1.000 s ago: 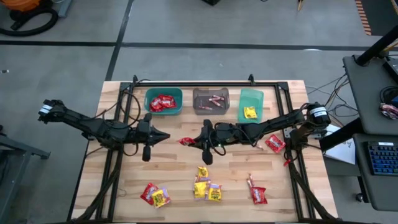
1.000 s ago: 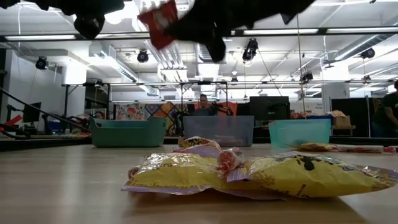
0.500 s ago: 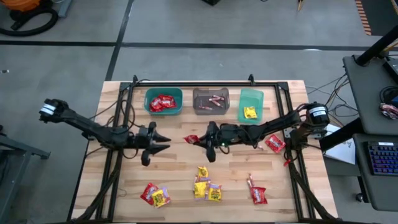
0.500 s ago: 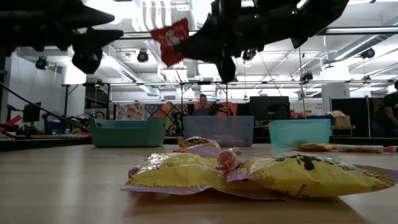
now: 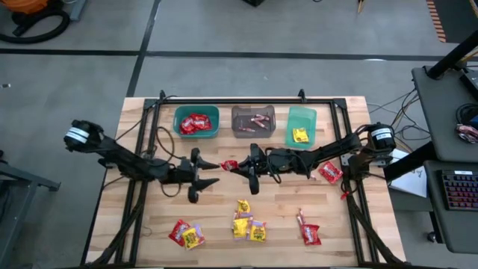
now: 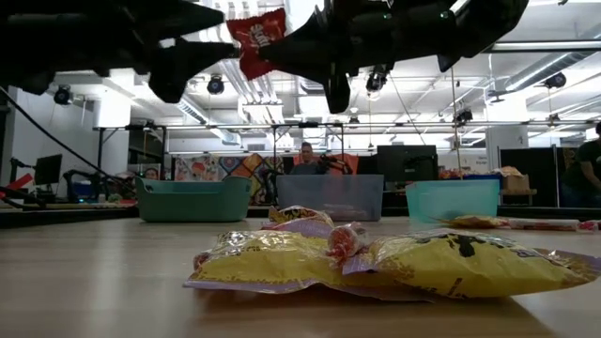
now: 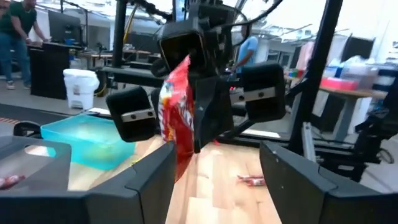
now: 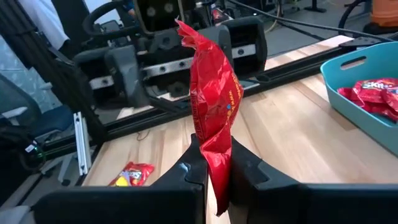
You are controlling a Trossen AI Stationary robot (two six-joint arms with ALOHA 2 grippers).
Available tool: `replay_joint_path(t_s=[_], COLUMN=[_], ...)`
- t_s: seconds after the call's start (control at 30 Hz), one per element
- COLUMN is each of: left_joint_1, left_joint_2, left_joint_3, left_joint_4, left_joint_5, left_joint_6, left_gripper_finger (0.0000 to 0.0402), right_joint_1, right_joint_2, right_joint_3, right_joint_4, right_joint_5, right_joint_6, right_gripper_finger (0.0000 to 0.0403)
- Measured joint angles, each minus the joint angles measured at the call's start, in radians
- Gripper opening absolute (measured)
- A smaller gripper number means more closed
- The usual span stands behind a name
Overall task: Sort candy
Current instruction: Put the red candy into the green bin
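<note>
My right gripper is shut on a red candy packet in the air over the middle of the table. My left gripper stands open and level, facing that packet from the table's left and just short of it, touching nothing. The teal bin holds red packets. Pinkish sticks lie in the grey bin, and a yellow packet lies in the green bin. More red and yellow candy lies flat along the near part of the table. My right gripper pinches the red packet's lower half between its two fingers, one on each flat face. The fingers come in level from the table's right. The packet stands on edge, crumpled, its upper end well above the fingertips, lifted clear of the table.
A black frame rail runs around the table. Loose candy lies at the near left, the near right and beside the right arm. Beyond the bins, a person sits in the room.
My left gripper has opened partway, sunk, and gone toward the table's right edge, up to the red packet. My right gripper has kept its hold on the packet and stayed nearly where it was.
</note>
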Motion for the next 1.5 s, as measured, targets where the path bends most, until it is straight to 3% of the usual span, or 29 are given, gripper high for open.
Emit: replay_joint_path(t_s=[0.47, 0.67, 0.83, 0.97, 1.13, 1.27, 1.33, 1.43, 1.5], left_joint_1=[0.094, 0.095, 0.095, 0.102, 0.144, 0.245, 0.340, 0.538, 0.700], left_joint_2=[0.132, 0.152, 0.117, 0.067, -0.079, -0.226, -0.270, -0.286, -0.278], left_joint_3=[0.103, 0.132, 0.128, 0.125, 0.141, 0.219, 0.279, 0.331, 0.347], left_joint_4=[0.036, 0.025, 0.005, -0.079, -0.384, -0.882, -1.145, -1.411, -1.456], left_joint_5=[0.009, 0.029, 0.029, 0.021, -0.076, -0.246, -0.284, -0.231, -0.077], left_joint_6=[0.031, 0.059, 0.057, 0.055, 0.056, 0.033, -0.005, -0.037, -0.032], left_gripper_finger=[0.0195, 0.0120, 0.0027, 0.0022, 0.0040, 0.0037, 0.0037, 0.0036, 0.0036], right_joint_1=[0.002, 0.002, 0.002, -0.005, -0.020, -0.017, -0.018, -0.019, -0.017], right_joint_2=[0.000, 0.000, -0.002, -0.020, -0.083, -0.129, -0.139, -0.139, -0.135], right_joint_3=[-0.004, -0.005, -0.005, -0.006, -0.006, -0.005, -0.005, -0.005, -0.005], right_joint_4=[-0.006, 0.003, -0.001, -0.015, -0.116, -0.243, -0.290, -0.292, -0.284], right_joint_5=[-0.010, -0.010, -0.010, -0.011, 0.030, 0.095, 0.125, 0.141, 0.140], right_joint_6=[-0.012, 0.002, 0.039, 0.053, 0.094, 0.114, 0.115, 0.115, 0.115], right_gripper_finger=[0.0022, 0.0029, 0.0074, 0.0127, 0.0181, 0.0204, 0.0208, 0.0210, 0.0210])
